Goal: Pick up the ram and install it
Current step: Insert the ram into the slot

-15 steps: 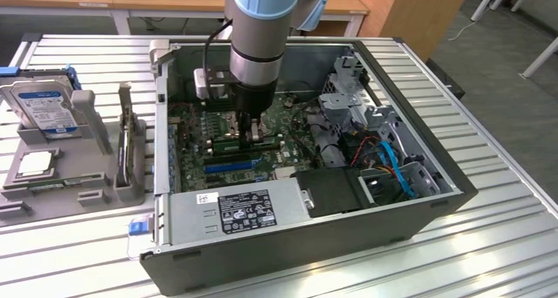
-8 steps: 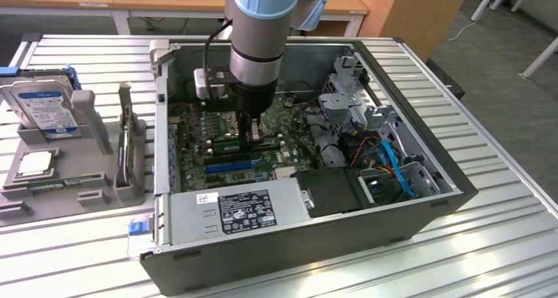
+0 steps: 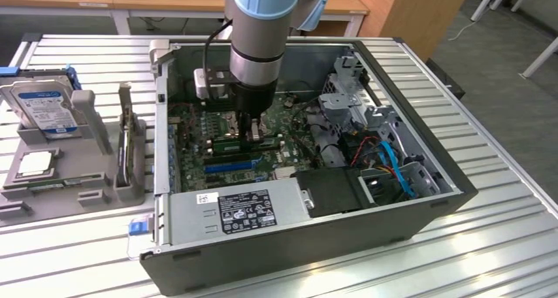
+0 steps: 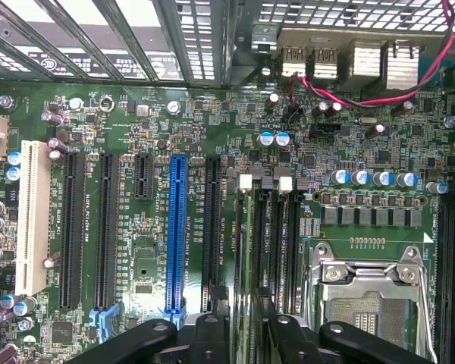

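Note:
My gripper (image 3: 255,133) reaches straight down into the open computer case (image 3: 349,239), over the motherboard's memory slots (image 4: 277,243). In the wrist view its black finger links (image 4: 212,337) stand spread apart, so it is open with nothing between them. The ram (image 3: 234,143) looks like a thin green strip lying along the slots just beneath the fingers. In the wrist view a narrow green edge (image 4: 241,258) stands in one slot. Whether it is fully seated I cannot tell.
A bare CPU socket (image 4: 368,303) sits beside the memory slots, a blue expansion slot (image 4: 176,227) on the other side. The power supply (image 3: 235,210) and blue and red cables (image 3: 388,161) crowd the case. A grey fixture (image 3: 96,180) holds a hard drive (image 3: 44,108) at the exterior view's left.

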Robot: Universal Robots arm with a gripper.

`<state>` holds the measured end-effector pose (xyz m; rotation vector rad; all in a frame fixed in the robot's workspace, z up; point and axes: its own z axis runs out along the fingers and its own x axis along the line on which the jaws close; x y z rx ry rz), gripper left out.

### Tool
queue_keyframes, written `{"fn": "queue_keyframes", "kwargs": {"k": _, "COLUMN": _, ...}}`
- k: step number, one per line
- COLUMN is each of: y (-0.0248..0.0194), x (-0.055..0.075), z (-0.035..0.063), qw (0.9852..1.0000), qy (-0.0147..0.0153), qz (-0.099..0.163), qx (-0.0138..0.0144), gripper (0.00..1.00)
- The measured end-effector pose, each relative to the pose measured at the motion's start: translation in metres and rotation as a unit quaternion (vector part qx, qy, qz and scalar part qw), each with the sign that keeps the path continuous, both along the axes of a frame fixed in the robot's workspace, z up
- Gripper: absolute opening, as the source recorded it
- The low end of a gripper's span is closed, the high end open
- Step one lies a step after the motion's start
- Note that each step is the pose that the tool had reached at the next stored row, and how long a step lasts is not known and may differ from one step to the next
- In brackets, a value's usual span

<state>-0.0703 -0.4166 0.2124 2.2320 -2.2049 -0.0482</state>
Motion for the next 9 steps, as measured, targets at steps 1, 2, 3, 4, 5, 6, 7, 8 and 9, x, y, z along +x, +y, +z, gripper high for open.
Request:
{"fn": "queue_keyframes", "kwargs": {"k": 1, "y": 0.0, "x": 0.0, "z": 0.0004, "qw": 1.0, "qy": 0.0001, "qz": 0.0, "qx": -0.0001, "gripper": 0.27}}
{"fn": "queue_keyframes", "kwargs": {"k": 2, "y": 0.0, "x": 0.0, "z": 0.0018, "qw": 1.0, "qy": 0.0001, "qz": 0.0, "qx": -0.0001, "gripper": 0.27}}
{"fn": "queue_keyframes", "kwargs": {"k": 3, "y": 0.0, "x": 0.0, "z": 0.0042, "qw": 1.0, "qy": 0.0001, "qz": 0.0, "qx": -0.0001, "gripper": 0.27}}
{"fn": "queue_keyframes", "kwargs": {"k": 4, "y": 0.0, "x": 0.0, "z": 0.008, "qw": 1.0, "qy": 0.0, "qz": 0.0, "qx": 0.0, "gripper": 0.27}}
{"fn": "queue_keyframes", "kwargs": {"k": 5, "y": 0.0, "x": 0.0, "z": 0.0125, "qw": 1.0, "qy": 0.0001, "qz": 0.0, "qx": -0.0001, "gripper": 0.27}}
{"fn": "queue_keyframes", "kwargs": {"k": 6, "y": 0.0, "x": 0.0, "z": 0.017, "qw": 1.0, "qy": 0.0002, "qz": 0.0, "qx": 0.0, "gripper": 0.27}}
{"fn": "queue_keyframes", "kwargs": {"k": 7, "y": 0.0, "x": 0.0, "z": 0.0215, "qw": 1.0, "qy": 0.0003, "qz": 0.0, "qx": -0.0001, "gripper": 0.27}}
{"fn": "queue_keyframes", "kwargs": {"k": 8, "y": 0.0, "x": 0.0, "z": 0.0262, "qw": 1.0, "qy": 0.0004, "qz": 0.0, "qx": -0.0001, "gripper": 0.27}}
{"fn": "queue_keyframes", "kwargs": {"k": 9, "y": 0.0, "x": 0.0, "z": 0.0307, "qw": 1.0, "qy": 0.0006, "qz": 0.0, "qx": 0.0, "gripper": 0.27}}
